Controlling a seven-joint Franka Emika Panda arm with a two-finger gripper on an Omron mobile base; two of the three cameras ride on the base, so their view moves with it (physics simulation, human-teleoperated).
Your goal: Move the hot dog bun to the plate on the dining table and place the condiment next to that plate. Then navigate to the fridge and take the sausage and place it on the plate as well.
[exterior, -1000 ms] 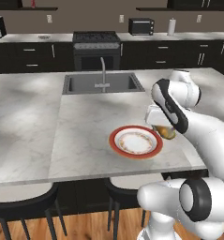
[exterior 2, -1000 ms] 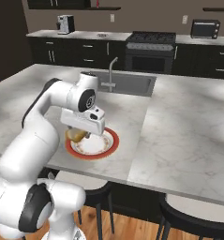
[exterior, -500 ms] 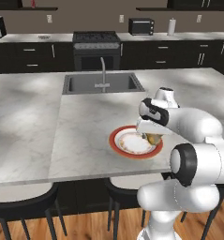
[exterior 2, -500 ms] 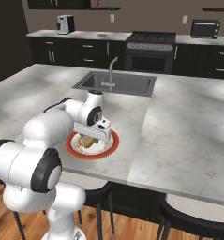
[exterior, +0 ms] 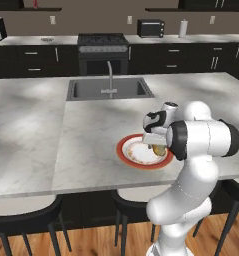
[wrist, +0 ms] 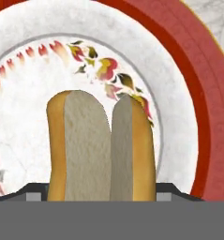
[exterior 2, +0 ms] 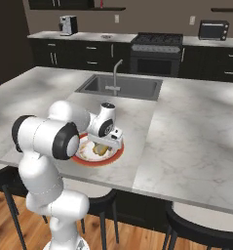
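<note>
Hot dog bun (wrist: 101, 147) over plate (wrist: 205, 108), near end cut off.

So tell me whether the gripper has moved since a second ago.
Yes. Against the plate, the gripper has dropped from above its right rim and now sits low over the plate's right side, around the hot dog bun.
</note>
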